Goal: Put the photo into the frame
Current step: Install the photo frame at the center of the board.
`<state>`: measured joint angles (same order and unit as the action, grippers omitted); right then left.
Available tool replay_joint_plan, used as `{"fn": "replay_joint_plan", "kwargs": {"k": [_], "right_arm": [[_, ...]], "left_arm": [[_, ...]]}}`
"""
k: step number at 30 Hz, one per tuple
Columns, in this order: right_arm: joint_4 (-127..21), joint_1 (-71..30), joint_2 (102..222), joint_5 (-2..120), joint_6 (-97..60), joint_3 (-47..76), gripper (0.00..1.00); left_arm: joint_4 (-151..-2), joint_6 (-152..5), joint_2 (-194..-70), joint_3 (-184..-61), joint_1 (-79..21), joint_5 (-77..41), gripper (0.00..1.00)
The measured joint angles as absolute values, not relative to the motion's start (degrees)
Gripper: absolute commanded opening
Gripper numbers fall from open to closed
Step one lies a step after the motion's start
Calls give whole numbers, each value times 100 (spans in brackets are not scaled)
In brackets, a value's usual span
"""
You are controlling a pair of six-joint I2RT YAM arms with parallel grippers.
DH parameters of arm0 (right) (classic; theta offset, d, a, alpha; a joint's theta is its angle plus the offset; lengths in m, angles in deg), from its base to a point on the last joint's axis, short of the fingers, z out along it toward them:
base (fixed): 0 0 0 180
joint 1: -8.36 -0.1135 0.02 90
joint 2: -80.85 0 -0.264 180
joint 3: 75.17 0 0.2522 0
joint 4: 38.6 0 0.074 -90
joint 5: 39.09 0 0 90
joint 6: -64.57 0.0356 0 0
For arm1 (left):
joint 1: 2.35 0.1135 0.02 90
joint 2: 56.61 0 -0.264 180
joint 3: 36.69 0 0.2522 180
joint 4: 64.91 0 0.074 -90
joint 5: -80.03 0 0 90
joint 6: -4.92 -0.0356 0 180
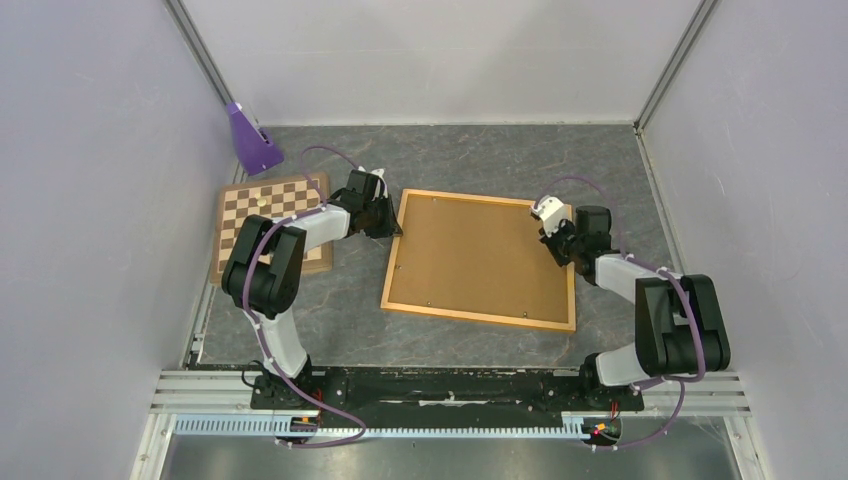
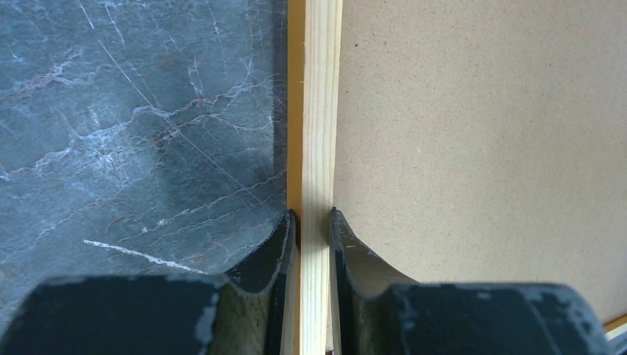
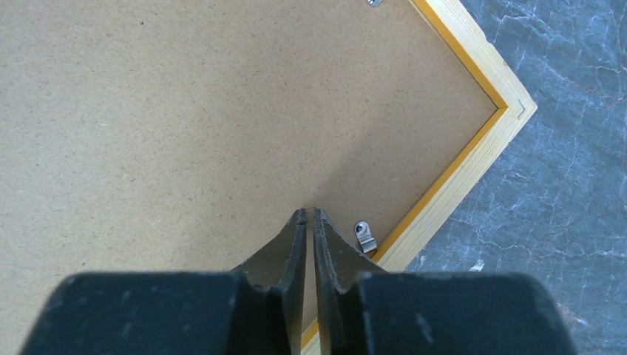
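The frame (image 1: 480, 318) lies flat in the middle of the table (image 1: 450, 150). It is face down, so its brown back (image 1: 478, 258) is on top. It sits a little crooked to the table edges.

The left gripper (image 2: 312, 218) is at the frame's left side, close to the frame corner that is nearest the far edge of the table. Its two fingers (image 2: 270, 251) sit one on each side of the thin, light wood rail (image 2: 319, 111) and squeeze it tight. One finger is on the table side and one is on the brown back side.

The right gripper (image 3: 310, 214) is over the brown back, near the frame's right side and its far corner. Its fingers (image 3: 285, 255) are pushed almost together, with only a thin crack between them, and nothing shows in the crack. The tips point down at the brown back, but I cannot tell if they touch it. A small silver clip (image 3: 364, 237) sits just beside them, next to the rail.

A chessboard (image 1: 262, 220) lies by the left edge of the table, apart from the frame. A purple block (image 1: 252, 140) stands in the far left corner.
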<state>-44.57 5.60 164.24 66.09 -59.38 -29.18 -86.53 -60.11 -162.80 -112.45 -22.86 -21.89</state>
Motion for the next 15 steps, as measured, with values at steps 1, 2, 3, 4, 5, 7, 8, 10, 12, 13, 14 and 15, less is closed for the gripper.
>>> {"fn": "replay_joint_plan", "kwargs": {"k": [1,2,3,4,5,7,8,10,12,13,14,15], "right_arm": [[-4481,558,16405,6613,-5897,-2918,21],[-4516,558,16376,6617,-5833,-2918,24],[-4583,558,16328,6617,-5757,-2918,27],[-4655,558,16280,6609,-5669,-2918,30],[-4754,562,16217,6600,-5580,-2918,30],[-4902,569,16096,6554,-5422,-2918,33],[-4977,575,16009,6532,-5317,-2918,35],[-5069,588,15832,6447,-5153,-2918,44],[-5136,601,15672,6366,-4992,-2901,54],[-5167,612,15609,6292,-4924,-2879,56],[-5187,621,15552,6233,-4841,-2861,56],[-5202,625,15513,6165,-4786,-2850,57]], "left_arm": [[-8653,-6011,-16280,-11245,-2286,-2189,2],[-8653,-6011,-16280,-11245,-2286,-2189,2],[-8653,-6011,-16280,-11245,-2286,-2191,2],[-8648,-6011,-16280,-11245,-2288,-2200,2],[-8642,-6008,-16282,-11245,-2301,-2204,2],[-8628,-6008,-16287,-11247,-2332,-2213,2],[-8626,-6008,-16287,-11247,-2349,-2215,2],[-8626,-6008,-16289,-11247,-2382,-2230,2],[-8626,-6008,-16289,-11247,-2404,-2239,2],[-8626,-6008,-16289,-11247,-2410,-2248,2],[-8626,-6008,-16289,-11247,-2415,-2255,2],[-8626,-6008,-16289,-11247,-2419,-2257,2]]}}
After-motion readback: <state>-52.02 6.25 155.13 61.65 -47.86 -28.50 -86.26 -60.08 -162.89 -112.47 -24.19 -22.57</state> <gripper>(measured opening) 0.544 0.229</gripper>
